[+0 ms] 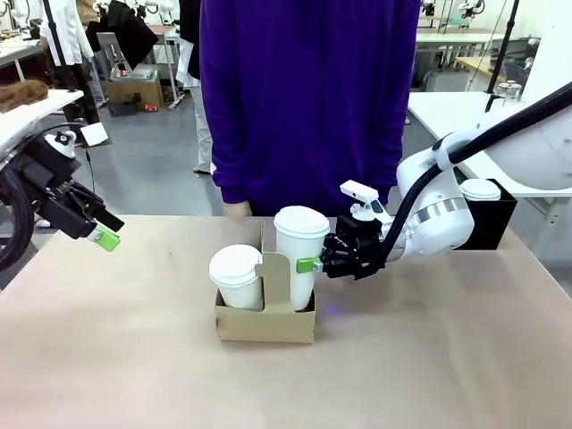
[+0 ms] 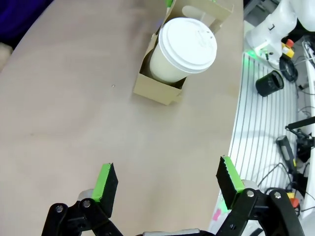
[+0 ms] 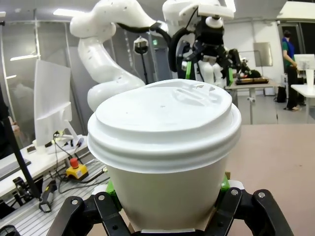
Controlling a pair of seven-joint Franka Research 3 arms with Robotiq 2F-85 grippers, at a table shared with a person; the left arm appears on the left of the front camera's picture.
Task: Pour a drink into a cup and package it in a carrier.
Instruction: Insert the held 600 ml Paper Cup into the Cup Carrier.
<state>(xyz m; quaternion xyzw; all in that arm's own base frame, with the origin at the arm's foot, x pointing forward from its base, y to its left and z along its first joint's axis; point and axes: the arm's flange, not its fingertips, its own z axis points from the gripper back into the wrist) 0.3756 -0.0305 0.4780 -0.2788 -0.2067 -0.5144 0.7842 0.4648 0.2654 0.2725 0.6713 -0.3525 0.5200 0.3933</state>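
Observation:
A brown cardboard carrier stands mid-table with its handle tab upright. Its left compartment holds a lidded white cup. A second lidded cup is being lowered into the right compartment, its base hidden behind the carrier wall. My right gripper is shut on this cup from the right, and its green pads press both sides of the cup. My left gripper hovers open at the table's left, far from the carrier and the cup. Its pads have nothing between them. The lids hide the drink.
A person in a purple top stands at the far edge, just behind the carrier. A black box with a white lidded cup in it sits at the back right. Bare tabletop lies in front of the carrier.

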